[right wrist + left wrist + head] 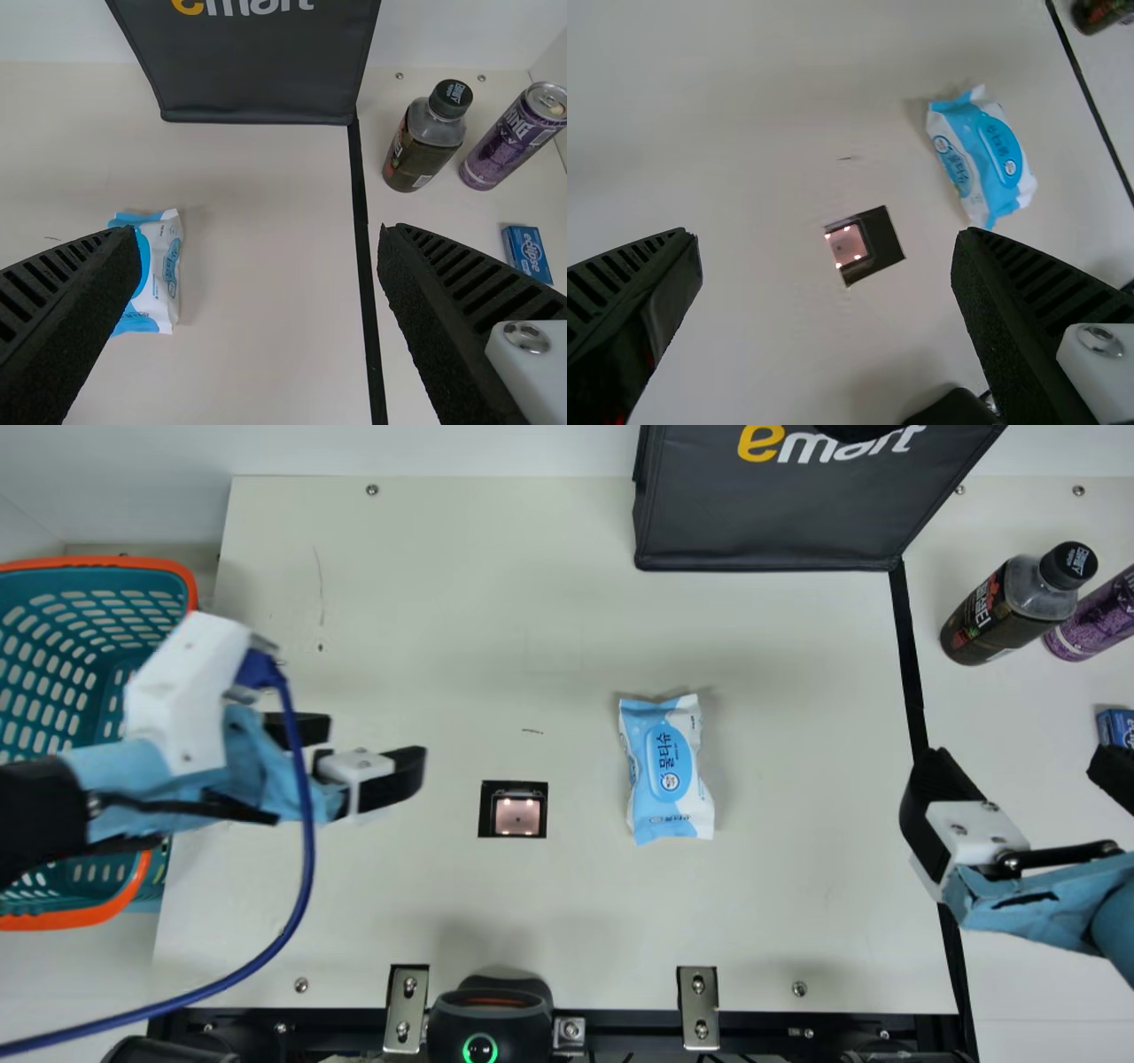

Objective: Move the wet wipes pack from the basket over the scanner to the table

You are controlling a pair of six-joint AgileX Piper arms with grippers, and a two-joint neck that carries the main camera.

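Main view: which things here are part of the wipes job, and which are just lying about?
Part of the job:
- wet wipes pack, on the table
- teal basket
- scanner window

Just lying about:
- black bag
- dark bottle
- purple can
- small blue box

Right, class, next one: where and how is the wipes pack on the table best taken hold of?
I'd grip the wipes pack across its middle, coming straight down and squeezing its two long sides. It lies flat on the table, longer than wide, with room along both sides; its plump body should hold better than the thin, flat end seals.
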